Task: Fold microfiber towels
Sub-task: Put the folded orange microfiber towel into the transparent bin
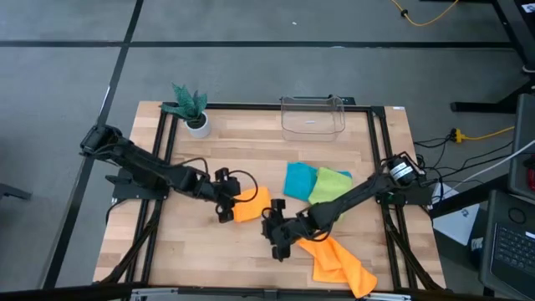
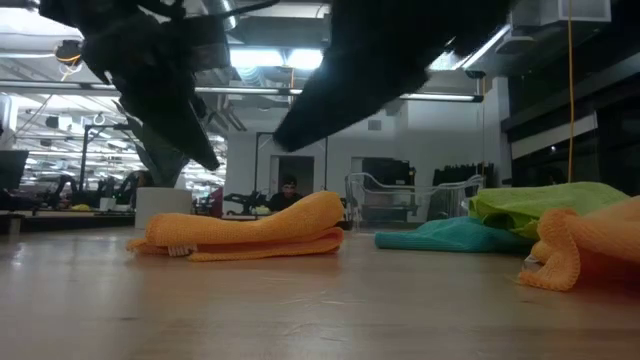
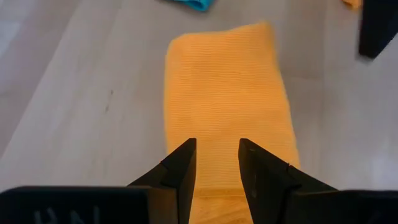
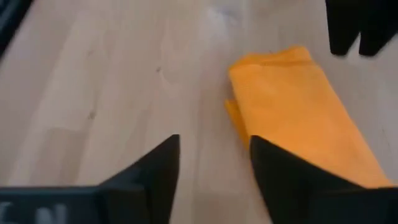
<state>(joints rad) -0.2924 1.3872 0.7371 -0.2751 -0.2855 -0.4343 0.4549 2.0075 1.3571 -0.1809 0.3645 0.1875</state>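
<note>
High view: a plant (image 1: 192,107) in a white pot sits upper left on the table (image 1: 251,150) and a clear bin (image 1: 313,117) upper centre. A folded orange towel (image 1: 252,204) lies at centre, long axis slanting up to the right. The teal towel (image 1: 299,181) and green towel (image 1: 331,184) lie right of it, a rumpled orange towel (image 1: 338,262) lower right.

Low view: both arms loom dark overhead.

Left wrist view: the left gripper (image 3: 217,163) hovers parted over the fold, empty.

Right wrist view: the right gripper (image 4: 214,163) stands released beside the fold, holding nothing.
</note>
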